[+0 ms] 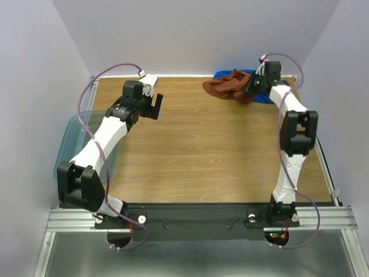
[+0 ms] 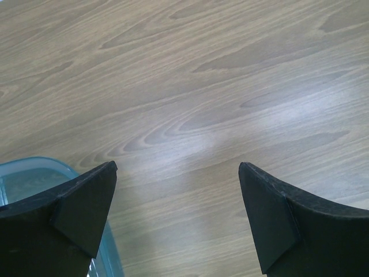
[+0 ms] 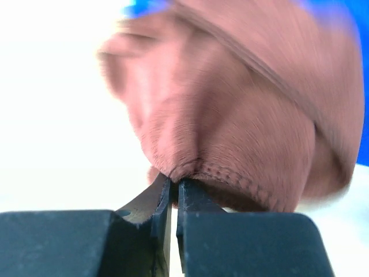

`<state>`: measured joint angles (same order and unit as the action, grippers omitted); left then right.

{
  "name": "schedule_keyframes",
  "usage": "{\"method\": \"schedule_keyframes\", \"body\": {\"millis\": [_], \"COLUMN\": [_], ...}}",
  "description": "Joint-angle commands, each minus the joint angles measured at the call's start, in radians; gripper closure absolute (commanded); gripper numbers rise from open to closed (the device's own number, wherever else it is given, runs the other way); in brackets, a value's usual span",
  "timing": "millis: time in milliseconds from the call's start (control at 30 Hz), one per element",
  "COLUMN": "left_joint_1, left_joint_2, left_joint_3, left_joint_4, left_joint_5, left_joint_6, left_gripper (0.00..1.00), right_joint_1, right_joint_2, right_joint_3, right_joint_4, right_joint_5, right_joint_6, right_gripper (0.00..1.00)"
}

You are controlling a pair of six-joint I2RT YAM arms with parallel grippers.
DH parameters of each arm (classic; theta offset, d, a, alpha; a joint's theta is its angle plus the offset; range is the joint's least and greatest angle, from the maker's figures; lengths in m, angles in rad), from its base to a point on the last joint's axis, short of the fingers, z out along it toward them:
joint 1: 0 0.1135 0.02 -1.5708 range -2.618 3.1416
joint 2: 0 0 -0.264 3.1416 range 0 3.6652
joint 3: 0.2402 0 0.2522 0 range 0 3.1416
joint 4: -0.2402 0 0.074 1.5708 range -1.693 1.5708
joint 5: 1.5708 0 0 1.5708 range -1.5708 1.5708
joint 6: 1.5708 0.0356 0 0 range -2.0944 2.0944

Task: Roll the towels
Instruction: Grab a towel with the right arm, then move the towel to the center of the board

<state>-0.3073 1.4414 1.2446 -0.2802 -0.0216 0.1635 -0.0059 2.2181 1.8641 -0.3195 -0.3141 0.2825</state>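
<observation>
thin pinch on a bunched towel, with the blue one underneath

top view: the right hand (image 1: 254, 86) is raised over the far right part of the counter (image 1: 202, 150), at the edge of the rust-brown towel (image 1: 228, 85). that towel lies crumpled in a heap, partly over the blue towel (image 1: 266, 98), and both sit close to the back wall. the left hand (image 1: 154, 106) hangs well apart from them over the far left of the counter, near the teal bin (image 1: 72, 135). the heap is the main risk: a towel pulled out from this state may come away twisted rather than flat, and a twisted towel will not roll evenly. the overlap may also drag the blue towel along.

left wrist view: the left hand (image 2: 177, 167) stands wide with nothing between its fingers, only bare wood below and a corner of the teal bin (image 2: 29, 176) at the lower left. from there it cannot pin either towel, so nothing would hold the blue one back.

right wrist view: the right hand (image 3: 174, 187) is closed narrow on a small fold of the rust-brown towel (image 3: 242, 127) at its stitched hem. very little cloth sits between the fingertips, so i judge a quick lift or a snag could pull the hem free. blue shows at the top and right edges; the picture is blurred.
</observation>
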Motion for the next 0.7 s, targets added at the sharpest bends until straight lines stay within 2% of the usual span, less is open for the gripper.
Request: {"method": "schedule_keyframes", "body": {"millis": [0, 200, 300, 367, 400, 500, 567, 667], "left_joint_1": [0.005, 0.007, 0.007, 0.007, 0.007, 0.007, 0.007, 0.007], "left_joint_2": [-0.076, -0.142, -0.17, -0.183, -0.194, -0.202, -0.2, -0.177], "left_joint_3": [0.059, 0.059, 0.05, 0.036, 0.017, -0.014, -0.023, -0.008], "left_joint_4": [-0.014, -0.036, -0.045, -0.045, -0.04, -0.031, -0.024, -0.019], "left_joint_5": [-0.017, -0.017, -0.012, -0.002, 0.006, 0.017, 0.069, 0.138], "left_joint_6": [-0.024, -0.018, -0.004, 0.011, 0.025, 0.044, 0.041, 0.019], "left_gripper": [0.01, 0.01, 0.01, 0.01, 0.01, 0.01, 0.01, 0.01], "right_joint_1": [0.004, 0.003, 0.003, 0.004, 0.004, 0.003, 0.004, 0.038], "right_joint_2": [-0.312, -0.544, -0.636, -0.679, -0.716, -0.752, -0.752, -0.717], "right_joint_3": [-0.025, -0.18, -0.313, -0.376, -0.446, -0.514, -0.5, -0.396], "right_joint_4": [0.022, -0.166, -0.309, -0.452, -0.49, -0.619, -0.651, -0.655], "right_joint_5": [-0.196, -0.295, -0.4, -0.459, -0.473, -0.467, -0.477, -0.549], "right_joint_6": [-0.095, -0.228, -0.351, -0.501, -0.543, -0.684, -0.7, -0.66], "right_gripper": [0.99, 0.99, 1.0, 1.0, 0.99, 0.99, 0.99, 0.99]}}
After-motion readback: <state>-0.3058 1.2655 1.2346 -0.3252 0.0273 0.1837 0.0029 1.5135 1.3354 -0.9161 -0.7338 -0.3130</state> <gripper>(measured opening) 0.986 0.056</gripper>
